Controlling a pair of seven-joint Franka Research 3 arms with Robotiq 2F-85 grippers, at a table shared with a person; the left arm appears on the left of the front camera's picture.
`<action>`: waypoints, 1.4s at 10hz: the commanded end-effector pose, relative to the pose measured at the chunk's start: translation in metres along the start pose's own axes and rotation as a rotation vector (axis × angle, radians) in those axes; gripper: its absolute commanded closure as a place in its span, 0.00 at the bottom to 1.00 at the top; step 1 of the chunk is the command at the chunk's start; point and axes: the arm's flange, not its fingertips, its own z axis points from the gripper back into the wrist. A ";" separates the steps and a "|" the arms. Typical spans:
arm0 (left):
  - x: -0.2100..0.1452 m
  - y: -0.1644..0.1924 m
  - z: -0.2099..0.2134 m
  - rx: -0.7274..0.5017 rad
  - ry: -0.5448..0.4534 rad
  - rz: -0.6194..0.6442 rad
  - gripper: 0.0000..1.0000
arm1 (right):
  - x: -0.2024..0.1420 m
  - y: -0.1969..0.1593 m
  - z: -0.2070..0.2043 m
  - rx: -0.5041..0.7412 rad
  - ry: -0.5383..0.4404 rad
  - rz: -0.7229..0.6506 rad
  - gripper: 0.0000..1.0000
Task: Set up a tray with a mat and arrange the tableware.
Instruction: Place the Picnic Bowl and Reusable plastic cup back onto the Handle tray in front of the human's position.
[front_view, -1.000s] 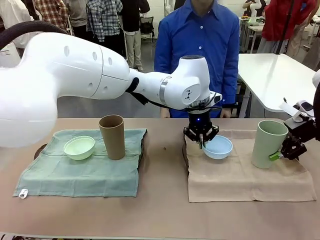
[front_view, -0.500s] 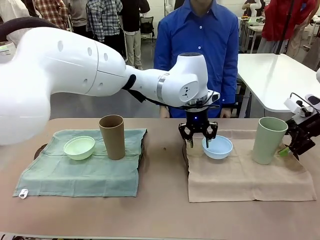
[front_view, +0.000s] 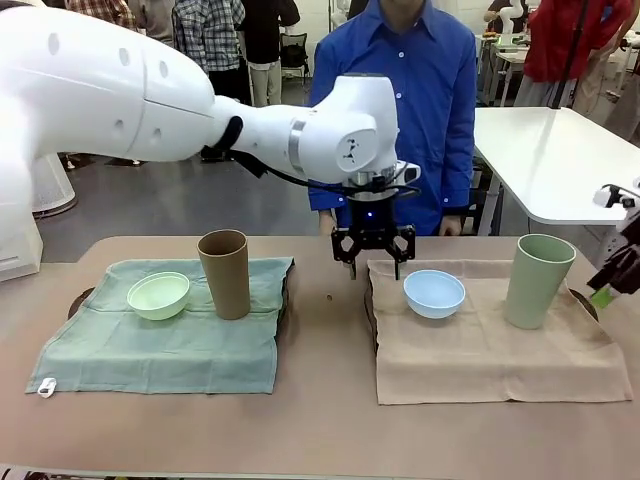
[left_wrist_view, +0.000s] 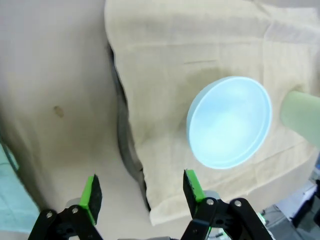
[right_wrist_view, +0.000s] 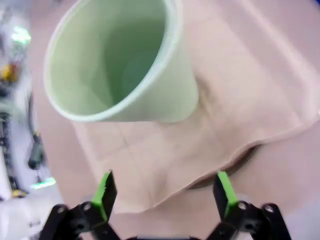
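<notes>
The light blue bowl (front_view: 434, 293) (left_wrist_view: 230, 121) and the pale green cup (front_view: 539, 281) (right_wrist_view: 120, 65) stand on the beige mat (front_view: 490, 350) (left_wrist_view: 165, 60). Across the table, the pale green bowl (front_view: 158, 295) and the brown cup (front_view: 224, 273) rest on the green mat (front_view: 170, 350). My left gripper (front_view: 374, 257) (left_wrist_view: 142, 189) hangs open above the beige mat's left edge, left of the blue bowl and holding nothing. My right gripper (front_view: 610, 285) (right_wrist_view: 165, 192) is open at the right edge, a little apart from the pale green cup.
Dark tray edges (front_view: 369, 310) (left_wrist_view: 125, 145) (right_wrist_view: 240, 160) peek out from under the mats. A person in a blue shirt (front_view: 400, 90) stands at the far side. Bare tabletop (front_view: 325, 400) lies between the two mats and along the front.
My left gripper has let go of the blue bowl, risen and shifted left. My right gripper has released the pale green cup and drawn back to the right.
</notes>
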 end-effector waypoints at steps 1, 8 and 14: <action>-0.021 0.022 0.024 0.022 -0.022 0.006 0.14 | 0.027 0.024 0.023 -0.133 0.070 -0.274 0.00; -0.065 0.082 0.174 0.080 -0.093 -0.035 0.14 | 0.103 0.110 0.123 -0.450 0.199 -0.476 0.00; -0.071 0.084 0.200 0.089 -0.098 -0.029 0.14 | 0.116 0.139 0.148 -0.388 0.170 -0.434 0.00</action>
